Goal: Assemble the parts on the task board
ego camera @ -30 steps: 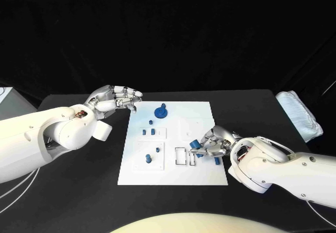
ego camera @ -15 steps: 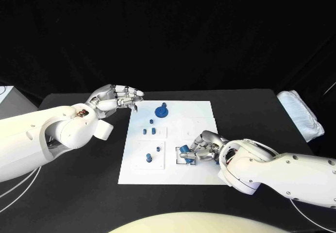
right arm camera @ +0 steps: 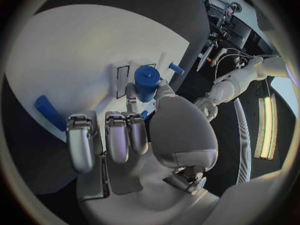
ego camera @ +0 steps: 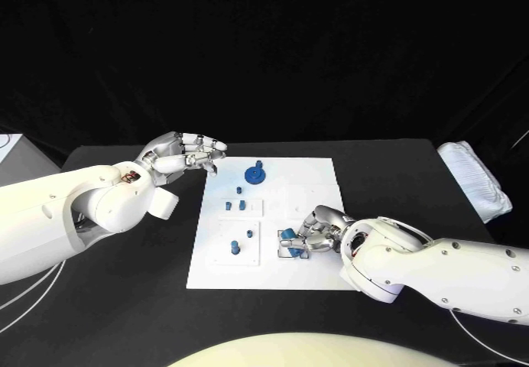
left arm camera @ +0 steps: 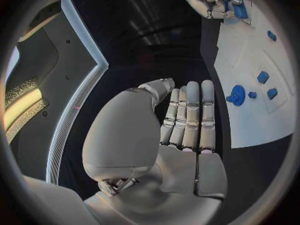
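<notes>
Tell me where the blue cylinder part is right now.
The right hand holds the blue cylinder over the black-outlined slots on the task board's near right side.

No text, label, brand, number or sign can be read in any of the views. The task board [ego camera: 289,206] shows only plain white panels and thin black outlined rectangles, with no lettering that can be made out.
</notes>
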Robot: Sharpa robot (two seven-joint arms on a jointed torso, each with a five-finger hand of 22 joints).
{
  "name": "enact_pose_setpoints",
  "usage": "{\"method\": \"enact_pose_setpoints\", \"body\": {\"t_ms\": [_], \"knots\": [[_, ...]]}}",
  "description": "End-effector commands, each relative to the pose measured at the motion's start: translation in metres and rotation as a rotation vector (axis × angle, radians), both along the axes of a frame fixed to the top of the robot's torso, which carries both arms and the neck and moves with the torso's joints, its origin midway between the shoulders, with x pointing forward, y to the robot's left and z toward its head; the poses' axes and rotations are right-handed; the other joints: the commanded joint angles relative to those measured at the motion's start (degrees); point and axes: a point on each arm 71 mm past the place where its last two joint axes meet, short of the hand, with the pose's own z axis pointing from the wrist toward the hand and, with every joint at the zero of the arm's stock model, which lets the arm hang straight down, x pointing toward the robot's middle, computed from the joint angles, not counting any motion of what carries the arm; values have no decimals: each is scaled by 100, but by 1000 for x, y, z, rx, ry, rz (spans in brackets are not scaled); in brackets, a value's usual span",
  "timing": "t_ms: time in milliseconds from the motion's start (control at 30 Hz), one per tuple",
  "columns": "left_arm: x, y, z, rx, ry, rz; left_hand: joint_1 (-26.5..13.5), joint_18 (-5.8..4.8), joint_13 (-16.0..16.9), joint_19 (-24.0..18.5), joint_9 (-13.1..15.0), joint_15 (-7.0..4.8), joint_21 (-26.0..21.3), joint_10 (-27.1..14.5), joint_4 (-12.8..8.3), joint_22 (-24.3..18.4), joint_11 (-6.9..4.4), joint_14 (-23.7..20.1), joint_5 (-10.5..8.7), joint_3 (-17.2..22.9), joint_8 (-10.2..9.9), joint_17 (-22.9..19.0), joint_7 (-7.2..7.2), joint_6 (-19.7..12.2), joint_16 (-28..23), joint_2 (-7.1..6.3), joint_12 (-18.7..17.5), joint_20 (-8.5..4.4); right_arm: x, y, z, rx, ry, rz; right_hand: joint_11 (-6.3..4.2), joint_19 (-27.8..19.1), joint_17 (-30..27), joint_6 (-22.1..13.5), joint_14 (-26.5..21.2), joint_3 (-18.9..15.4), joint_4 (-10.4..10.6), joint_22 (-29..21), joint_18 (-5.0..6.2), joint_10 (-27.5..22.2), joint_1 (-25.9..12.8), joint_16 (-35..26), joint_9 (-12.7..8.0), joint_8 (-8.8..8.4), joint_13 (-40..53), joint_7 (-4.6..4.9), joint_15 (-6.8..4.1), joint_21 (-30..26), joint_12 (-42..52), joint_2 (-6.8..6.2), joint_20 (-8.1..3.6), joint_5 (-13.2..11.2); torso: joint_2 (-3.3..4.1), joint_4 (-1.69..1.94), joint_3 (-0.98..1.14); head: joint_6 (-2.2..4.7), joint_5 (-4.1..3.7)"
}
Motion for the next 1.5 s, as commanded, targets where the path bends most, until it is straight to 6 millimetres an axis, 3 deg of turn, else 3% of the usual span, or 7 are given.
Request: {"method": "enact_pose_setpoints", "body": {"t_ms": [33, 433, 567, 600, 833, 1033, 1500], "knots": [[-1, -2, 1, -11, 1, -16, -22, 30, -7, 27, -9, -2, -30, -31, -2, -7, -6, 33, 9, -19, 31, 2, -17, -23, -38, 31, 21, 6, 1, 0, -1, -29, -26, 8, -40, 599, 1508, 21, 598, -36, 9, 1505, -82, 610, -75, 36, -8, -18, 1509, 17, -45, 12, 34, 6, -45, 37, 3, -1, 6, -2, 8], [-1, -1, 1, -9, 3, -15, -29, 30, -11, 29, -9, 0, -36, -36, 8, -9, -5, 33, 10, -19, 32, 3, -17, -22, -40, 39, 18, 7, 2, 4, -2, -45, -26, 38, -32, 599, 1508, -33, 598, -491, 24, 1505, -82, 610, -859, 36, -13, 62, 1509, 22, -42, 12, 34, -14, -39, 30, -6, -8, -1, -6, 3], [-1, -1, 1, -8, 5, -15, -29, 30, -11, 29, -9, 0, -36, -36, 8, -9, -5, 33, 10, -19, 32, 3, -17, -22, -40, 39, 18, 7, 1, 5, -3, -60, -14, 56, -20, 599, 1474, -87, 591, -649, 36, 1505, -82, 569, -1134, 23, -24, 73, 1456, 40, -28, 12, -35, -226, -29, 74, -6, -8, 0, -8, 3], [-1, -1, 0, -8, 6, -16, -29, 30, -11, 29, -9, 0, -36, -36, 8, -9, -5, 33, 10, -19, 32, 3, -17, -22, -40, 39, 18, 7, 1, 5, -3, -63, -13, 59, -11, 599, 1467, -112, 589, -669, 43, 1505, -82, 553, -1278, 20, -31, 76, 1437, 49, -21, 12, -62, -388, -21, 109, -7, -8, -1, -8, 2], [-1, 0, 0, -7, 7, -16, -34, 29, -12, 29, -10, 1, -38, -38, 13, -11, -4, 33, 10, -20, 32, 3, -16, -23, -40, 40, 18, 8, 1, 3, -2, -70, -33, 69, -6, 599, 1476, -126, 591, -641, 43, 1505, -82, 547, -1397, 23, -37, 91, 1431, 53, -16, 12, -74, -448, -15, 133, -6, -3, 2, 4, 1], [-1, 0, 0, -7, 7, -15, -34, 29, -12, 29, -10, 1, -38, -38, 13, -11, -4, 33, 10, -20, 32, 3, -16, -23, -40, 40, 18, 8, -1, -1, 3, -27, -74, 82, -13, 599, 1476, -144, 591, -449, -7, 1505, -82, 556, -481, 23, -58, 147, 1444, 49, -20, 12, -64, -150, -14, 45, -2, -4, 4, 0, 18], [-1, 1, 0, -5, 9, -12, -34, 29, -12, 29, -10, 1, -38, -38, 13, -11, -4, 33, 10, -20, 32, 3, -16, -23, -40, 40, 18, 8, -7, -10, 9, 28, -110, 123, -17, 599, 1503, -147, 597, -171, -22, 1505, -82, 566, 603, 34, -114, 198, 1458, 43, -24, 12, -50, -409, -20, 61, -10, -7, -3, -2, 34]]}}
